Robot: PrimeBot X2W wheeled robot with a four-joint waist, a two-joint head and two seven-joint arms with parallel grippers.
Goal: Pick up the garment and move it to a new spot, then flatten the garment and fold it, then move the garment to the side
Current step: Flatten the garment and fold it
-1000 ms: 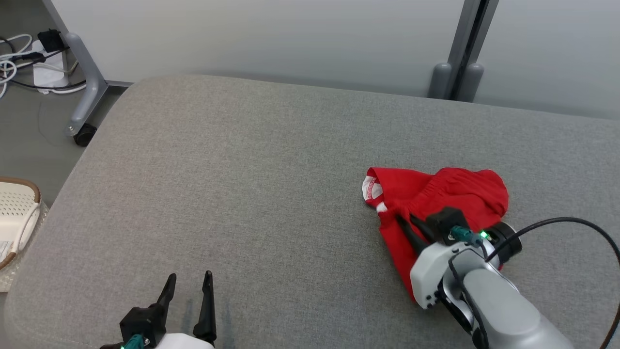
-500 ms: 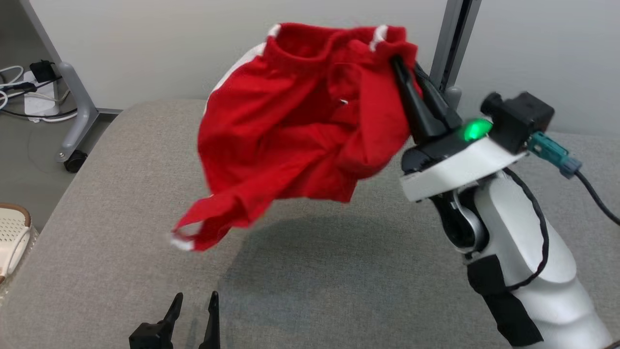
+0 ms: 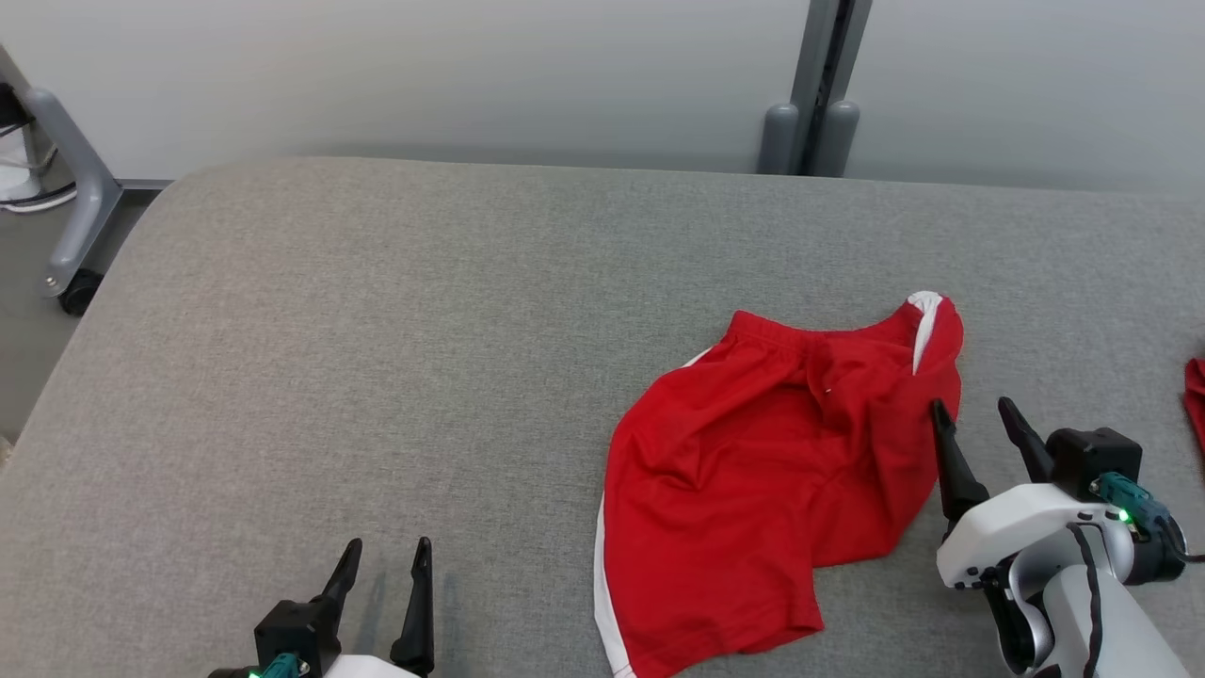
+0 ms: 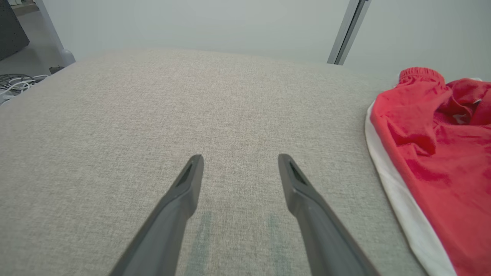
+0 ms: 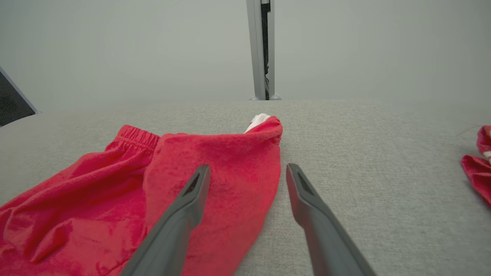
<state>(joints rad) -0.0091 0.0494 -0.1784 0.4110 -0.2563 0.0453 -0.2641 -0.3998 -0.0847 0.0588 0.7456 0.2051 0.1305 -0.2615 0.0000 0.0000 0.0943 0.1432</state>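
Garment = red shorts w/ white side stripe, lying loosely spread & wrinkled on grey fabric-covered tabletop, R of centre in head view. Tiny pale fleck just below waistband, too small to read as a label. Long axis runs diagonally: waistband end points away from robot & toward its R, leg hems point back toward robot & a bit L. R gripper sits just beside shorts' R edge, near waistband corner: jaws spread wide, gripping nothing. In R wrist view one finger hangs over red cloth, the other over bare grey; can't tell if a tip touches fabric. L gripper at near L: jaws also wide apart, empty, over bare tabletop, well apart from shorts. Another red cloth at tabletop's far R edge. Behind: pale wall, grey post.
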